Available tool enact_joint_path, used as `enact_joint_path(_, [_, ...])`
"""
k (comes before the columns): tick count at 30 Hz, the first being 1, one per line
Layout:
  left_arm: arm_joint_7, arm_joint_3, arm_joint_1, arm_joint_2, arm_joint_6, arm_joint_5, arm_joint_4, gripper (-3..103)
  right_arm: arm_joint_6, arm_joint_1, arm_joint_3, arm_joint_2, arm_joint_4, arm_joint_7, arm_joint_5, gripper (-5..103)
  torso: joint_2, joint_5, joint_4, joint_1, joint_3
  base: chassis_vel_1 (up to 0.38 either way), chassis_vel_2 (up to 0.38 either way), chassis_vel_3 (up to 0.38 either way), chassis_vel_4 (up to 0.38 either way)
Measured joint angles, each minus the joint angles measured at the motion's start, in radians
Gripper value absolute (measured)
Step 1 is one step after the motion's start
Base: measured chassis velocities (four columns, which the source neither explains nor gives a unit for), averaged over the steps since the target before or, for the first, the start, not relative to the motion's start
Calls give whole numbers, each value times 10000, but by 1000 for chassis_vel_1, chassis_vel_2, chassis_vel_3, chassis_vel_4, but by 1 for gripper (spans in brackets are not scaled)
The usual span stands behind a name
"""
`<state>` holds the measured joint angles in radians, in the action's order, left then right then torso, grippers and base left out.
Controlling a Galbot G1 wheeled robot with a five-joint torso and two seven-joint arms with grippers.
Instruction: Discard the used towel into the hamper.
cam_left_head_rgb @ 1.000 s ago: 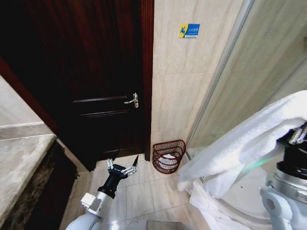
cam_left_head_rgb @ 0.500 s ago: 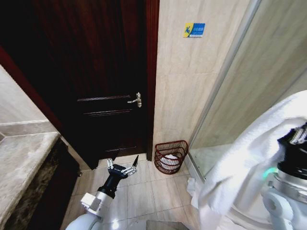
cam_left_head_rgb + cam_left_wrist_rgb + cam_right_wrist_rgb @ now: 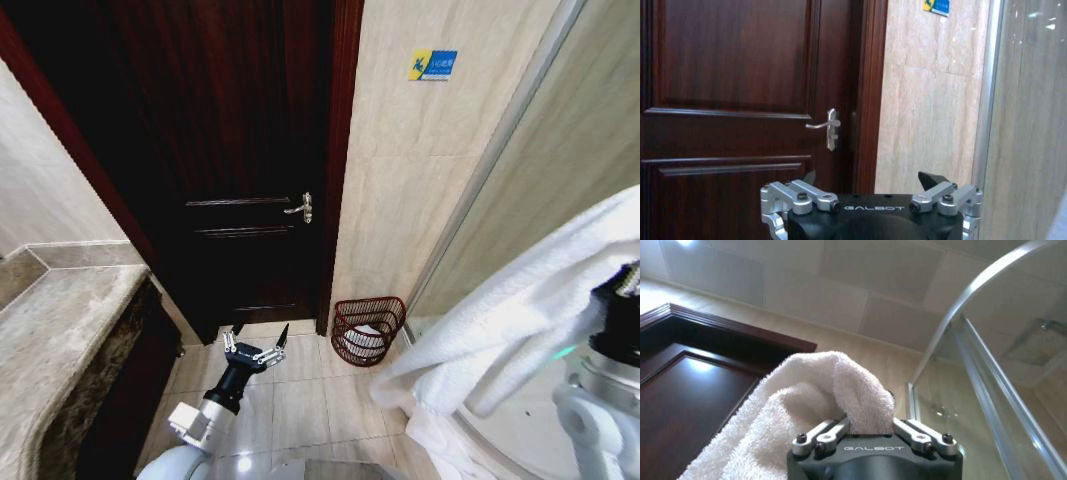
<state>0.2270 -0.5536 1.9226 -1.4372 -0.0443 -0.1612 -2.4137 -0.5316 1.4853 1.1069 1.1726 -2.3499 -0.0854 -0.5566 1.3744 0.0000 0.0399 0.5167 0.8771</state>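
**Towel in right gripper, hamper on floor by door frame**

The right gripper point(image 3: 870, 427) is clamped on the thick white terry towel point(image 3: 520, 300): in the right wrist view a fold of cloth rises straight out from between its fingers, which are pressed in against it. In the head view the towel drapes down and to the left from the raised right arm, its lower end hanging above the pale floor tiles point(image 3: 300, 400).

The small round reddish-brown open-weave hamper point(image 3: 368, 330) stands on the floor against the beige tiled wall point(image 3: 420, 180), just beside the dark wood door's point(image 3: 230, 150) frame and near the foot of the glass shower screen point(image 3: 987, 370). Something white lies inside it (cannot tell what). The towel is well apart from the hamper, up and to the right of it.

The left gripper point(image 3: 256, 342) is held well above the floor in front of the door, fingers spread wide, nothing in them. The silver lever door handle point(image 3: 829, 126) shows ahead of it in the left wrist view. A grey stone counter point(image 3: 50, 340) sits at the far left.
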Motion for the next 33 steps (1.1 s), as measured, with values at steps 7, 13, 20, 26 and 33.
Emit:
enact_joint_path(7, [0,0,0,0,0,0,0,100,353,-677,-176,-794,302,129,-152,8,0,0,-2,0,0,0,0,0,0])
enact_joint_path(13, [0,0,1,0,0,0,0,100,566,-1649,-655,-1472,882,326,-155,8,0,-1,-1,0,0,0,0,0,0])
enact_joint_path(20, [0,0,0,0,0,0,0,100,589,-2620,-1137,-1858,1584,362,-296,8,0,1,-1,0,1,0,0,0,0])
enact_joint_path(26, [0,0,0,0,0,0,0,100,1076,-3475,-1467,-2092,1918,296,-430,8,0,-1,-2,0,1,0,0,0,0])
enact_joint_path(33, [0,1,0,0,0,0,0,100,1522,-4222,-1807,-2069,2228,188,-441,8,0,-1,0,0,0,0,0,0,0])
